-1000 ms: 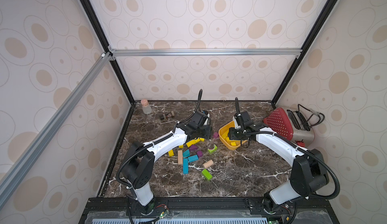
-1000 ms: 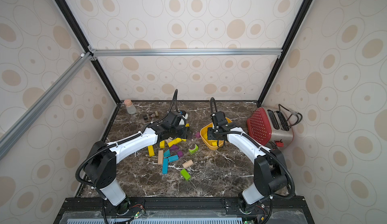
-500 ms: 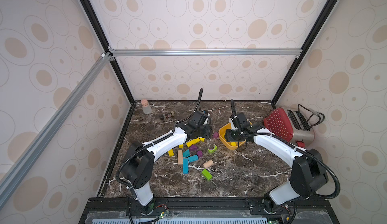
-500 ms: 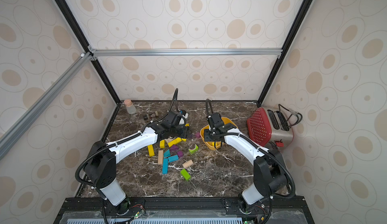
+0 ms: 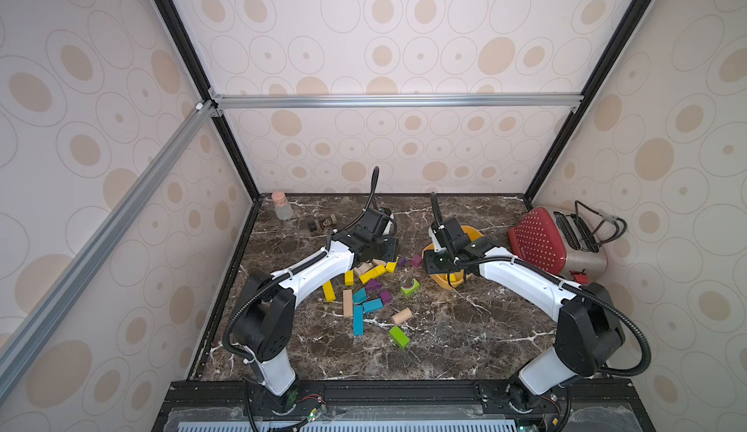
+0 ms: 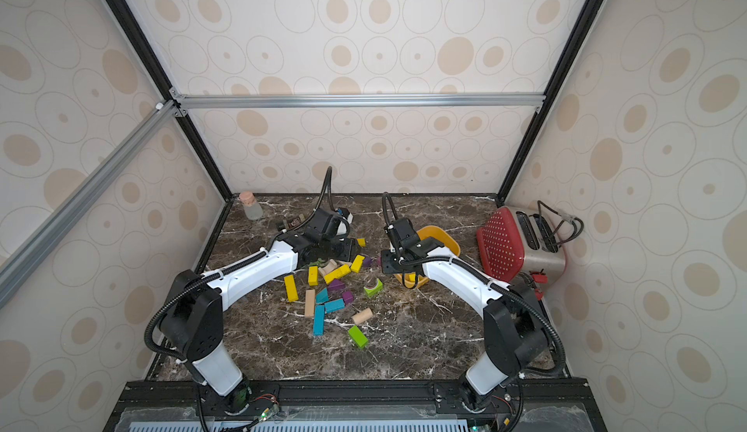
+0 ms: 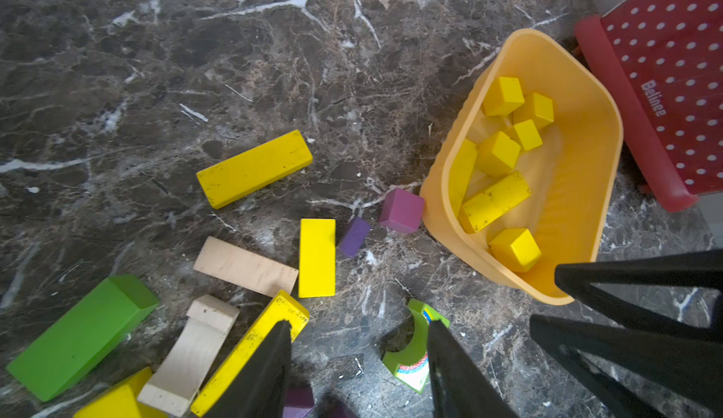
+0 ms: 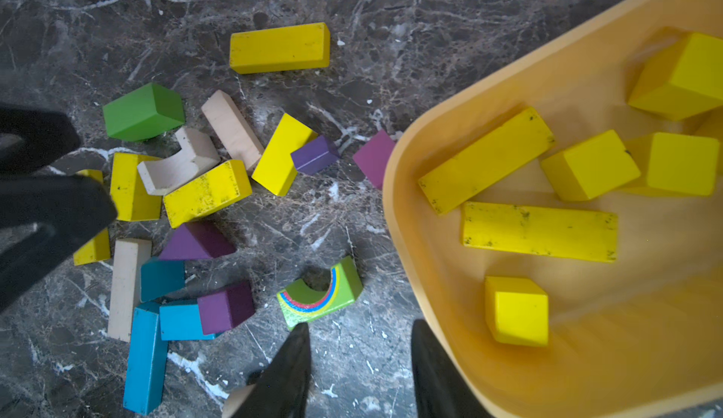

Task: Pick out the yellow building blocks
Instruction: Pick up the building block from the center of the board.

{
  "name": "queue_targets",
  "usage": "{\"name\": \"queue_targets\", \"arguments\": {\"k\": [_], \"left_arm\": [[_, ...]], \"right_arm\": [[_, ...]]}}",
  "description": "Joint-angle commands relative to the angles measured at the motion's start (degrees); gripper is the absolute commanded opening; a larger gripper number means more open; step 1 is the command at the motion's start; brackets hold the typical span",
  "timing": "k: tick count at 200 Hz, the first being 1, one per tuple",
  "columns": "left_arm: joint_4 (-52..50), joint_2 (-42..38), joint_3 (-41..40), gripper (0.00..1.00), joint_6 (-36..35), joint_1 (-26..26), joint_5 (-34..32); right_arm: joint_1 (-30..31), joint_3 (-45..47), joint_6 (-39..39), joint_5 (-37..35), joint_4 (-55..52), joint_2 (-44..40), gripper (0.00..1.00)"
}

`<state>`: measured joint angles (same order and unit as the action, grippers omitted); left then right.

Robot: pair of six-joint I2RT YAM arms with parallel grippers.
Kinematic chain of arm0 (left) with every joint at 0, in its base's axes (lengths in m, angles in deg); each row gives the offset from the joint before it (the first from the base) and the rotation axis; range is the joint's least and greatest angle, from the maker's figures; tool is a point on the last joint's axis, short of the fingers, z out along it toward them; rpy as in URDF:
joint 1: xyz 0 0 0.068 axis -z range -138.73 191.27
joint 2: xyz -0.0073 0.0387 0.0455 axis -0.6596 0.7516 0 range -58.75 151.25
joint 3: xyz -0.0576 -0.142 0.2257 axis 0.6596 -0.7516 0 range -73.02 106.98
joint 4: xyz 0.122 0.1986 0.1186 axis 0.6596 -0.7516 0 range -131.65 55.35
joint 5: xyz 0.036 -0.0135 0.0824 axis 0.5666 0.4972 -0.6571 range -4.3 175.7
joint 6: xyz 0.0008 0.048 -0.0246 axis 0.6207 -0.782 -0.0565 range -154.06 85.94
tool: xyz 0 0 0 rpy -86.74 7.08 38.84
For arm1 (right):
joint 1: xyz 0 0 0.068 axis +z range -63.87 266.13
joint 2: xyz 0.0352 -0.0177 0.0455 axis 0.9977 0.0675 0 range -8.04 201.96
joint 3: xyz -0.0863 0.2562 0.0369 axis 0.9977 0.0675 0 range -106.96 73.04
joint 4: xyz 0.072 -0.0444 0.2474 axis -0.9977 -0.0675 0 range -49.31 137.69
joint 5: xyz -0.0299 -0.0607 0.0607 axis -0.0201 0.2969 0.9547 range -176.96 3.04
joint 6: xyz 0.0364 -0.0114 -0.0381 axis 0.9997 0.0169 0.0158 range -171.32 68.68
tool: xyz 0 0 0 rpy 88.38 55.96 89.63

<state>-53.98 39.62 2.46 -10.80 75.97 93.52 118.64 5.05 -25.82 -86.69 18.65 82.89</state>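
Several yellow building blocks [image 8: 540, 230] lie inside the orange-yellow bowl [image 8: 395, 208]. More lie loose on the marble: a bar [image 7: 254, 167], a short bar [image 7: 317, 257] and a scuffed bar [image 7: 254, 353] beside one left finger. In both top views the loose yellow blocks [image 5: 328, 291] [image 6: 291, 287] sit in the pile left of the bowl [image 5: 473, 234]. My left gripper [image 7: 358, 334] hangs open over bare marble between that bar and a green arch [image 7: 410, 353]. My right gripper [image 8: 360, 334] is open and empty just outside the bowl's rim, near the arch [image 8: 321, 298].
Green [image 5: 399, 336], blue [image 5: 357, 320], purple [image 5: 385, 297] and plain wood [image 5: 401, 315] blocks are mixed into the pile. A red dotted toaster [image 5: 541, 244] stands right of the bowl. A corked bottle [image 5: 281, 207] and small dark items [image 5: 323, 223] sit at the back left.
My right gripper has shifted left, from over the bowl to its left rim beside the pile. The left arm has barely moved.
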Motion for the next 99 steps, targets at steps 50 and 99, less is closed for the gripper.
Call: {"name": "queue_targets", "arguments": {"k": [50,99], "left_arm": [[-4.3,7.5,6.6,0.52,-4.2,-0.8,1.3],[-5.8,13.6,11.3,0.5,-4.8,-0.9,2.1]], "right_arm": [[0.6,-1.2,1.9,0.7,-0.2,1.5,0.4],[0.7,-0.7,0.9,-1.2,-2.1,0.3,0.39]]}}
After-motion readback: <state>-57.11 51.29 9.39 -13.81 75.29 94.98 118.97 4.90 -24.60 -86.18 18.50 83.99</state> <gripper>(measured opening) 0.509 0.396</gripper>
